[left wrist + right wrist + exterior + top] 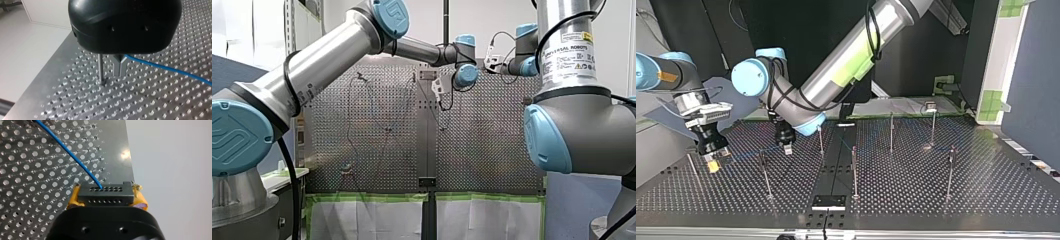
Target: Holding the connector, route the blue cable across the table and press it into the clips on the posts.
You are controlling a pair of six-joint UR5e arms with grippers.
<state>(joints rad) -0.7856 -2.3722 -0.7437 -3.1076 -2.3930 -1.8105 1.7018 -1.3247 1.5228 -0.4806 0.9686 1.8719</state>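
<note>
Right gripper [106, 195]: yellow pads [73, 198] clamped on the black connector [103, 191], gripping it by its two ends. The connector face shows two rows of small holes. The blue cable [72, 155] leaves one upper-row hole and runs away over the perforated table [986, 190].

Location, top view: the connector hangs low over the table's left side, near the left edge.

Left gripper [119, 68]: black body, metal fingers drawn narrow, with the cable coming out from between them and trailing off to one side. A thin post [100, 67] stands just beside the fingers.

Other posts stand across the table's middle and right.

Writing: a white label [569, 52] on my right arm [572, 125] reads "UNIVERSAL ROBOTS". Its smaller print is illegible.
</note>
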